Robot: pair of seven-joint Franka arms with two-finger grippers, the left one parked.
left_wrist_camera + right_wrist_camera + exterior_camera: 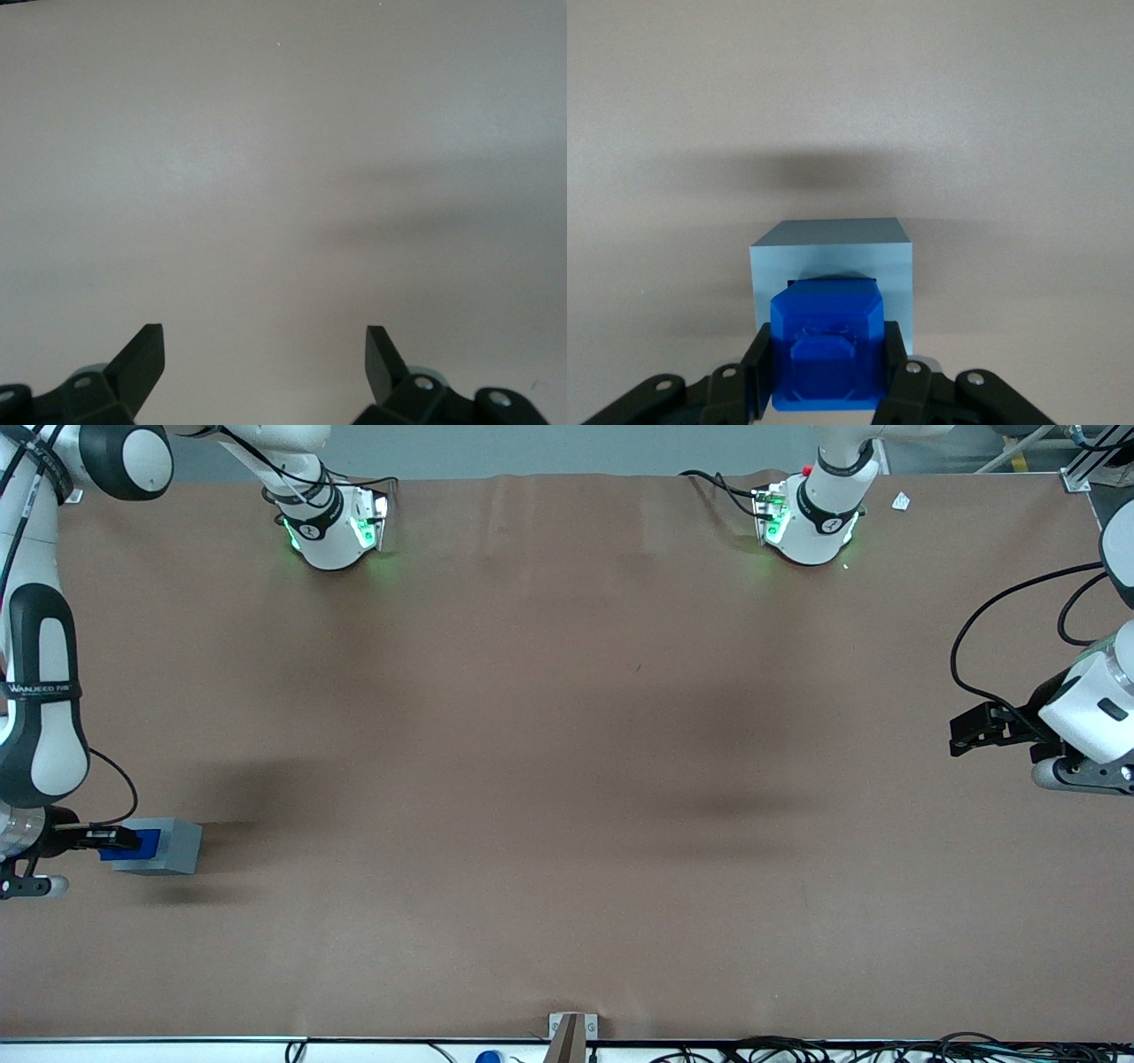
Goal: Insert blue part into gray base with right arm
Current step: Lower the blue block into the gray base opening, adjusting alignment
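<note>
Right arm's gripper (824,376) sat at the working arm's end of the tabletop (567,779), fingers (755,372) clamped on the blue part (826,350), which hung directly over the gray base (831,257). Insertion step appeared underway, part at the socket mouth; seating depth could not be judged. Next move likely needed a straight press down, then release.

The blue part (826,345) covers the gray base (833,266) socket; the gripper (826,376) fingertips are hidden beside the blue part.
</note>
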